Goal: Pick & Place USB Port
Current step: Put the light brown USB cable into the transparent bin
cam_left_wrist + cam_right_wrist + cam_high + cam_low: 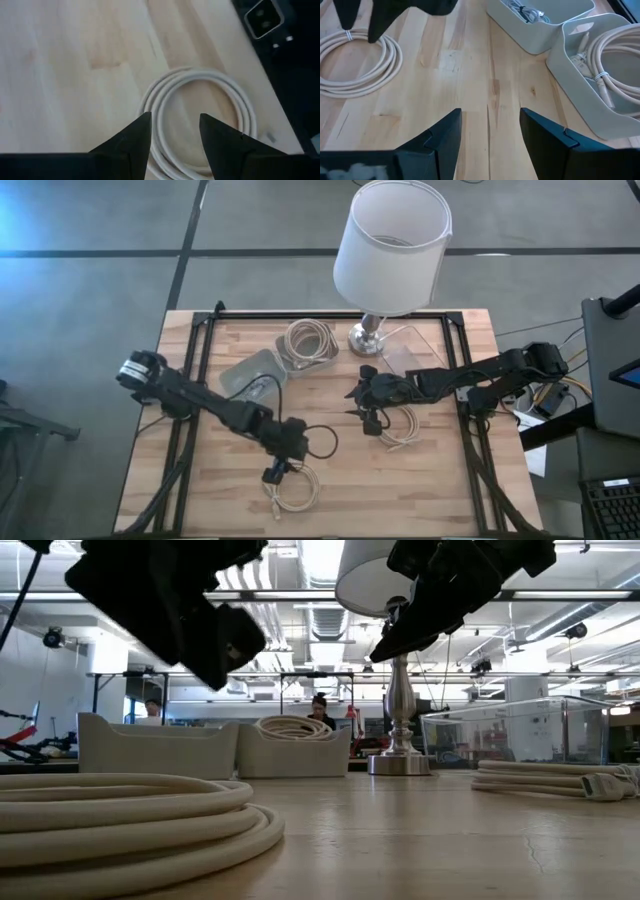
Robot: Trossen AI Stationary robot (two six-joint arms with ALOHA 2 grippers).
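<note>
A coiled white cable (291, 489) lies flat on the desk (430, 480) near its front edge, on the left arm's side. The left claw (274, 474) hangs just above it, spread and holding nothing; its wrist view looks down past both fingers (132, 142) onto the coil (200, 125). A second cable (402, 427) lies right of centre, with the right claw (362, 408) just beside it, also spread and empty, above bare wood. Toward the back sit two pale bins side by side: the left bin (252, 372) holds a small cable, the right bin (308, 343) a larger coil. A lamp (390, 255) stands beside them at the back, with a clear box (420, 350) to its right.
</note>
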